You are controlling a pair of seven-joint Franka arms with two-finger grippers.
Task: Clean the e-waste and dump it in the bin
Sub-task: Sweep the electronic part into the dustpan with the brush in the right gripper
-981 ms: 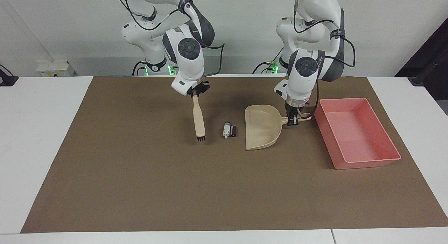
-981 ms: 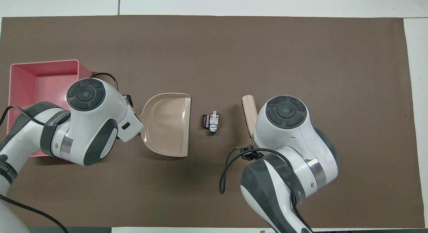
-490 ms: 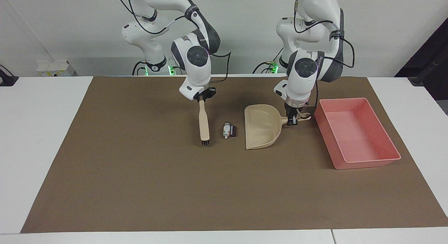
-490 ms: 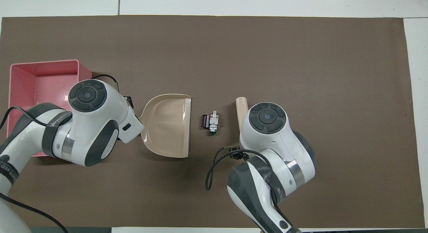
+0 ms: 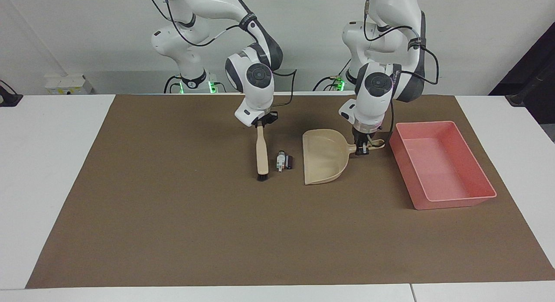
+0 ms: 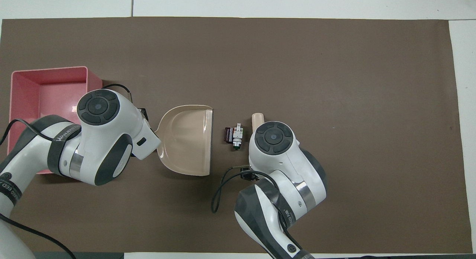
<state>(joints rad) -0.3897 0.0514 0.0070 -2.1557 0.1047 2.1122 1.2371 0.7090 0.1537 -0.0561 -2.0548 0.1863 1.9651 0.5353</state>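
Note:
The e-waste, a white-grey bit with green and a small dark piece, lies on the brown mat. My right gripper is shut on the handle of a beige brush, whose dark bristles touch the mat close beside the e-waste, toward the right arm's end. My left gripper is shut on the handle of the beige dustpan, whose open mouth faces the e-waste. The pink bin stands beside the dustpan's handle, toward the left arm's end. From overhead, both grippers are hidden under their arms.
The brown mat covers most of the white table. A black cable hangs from the right arm's wrist. The bin holds nothing that I can see.
The right arm has carried the brush sideways across the mat toward the e-waste, and it is now close beside it. The left arm and dustpan have barely moved.

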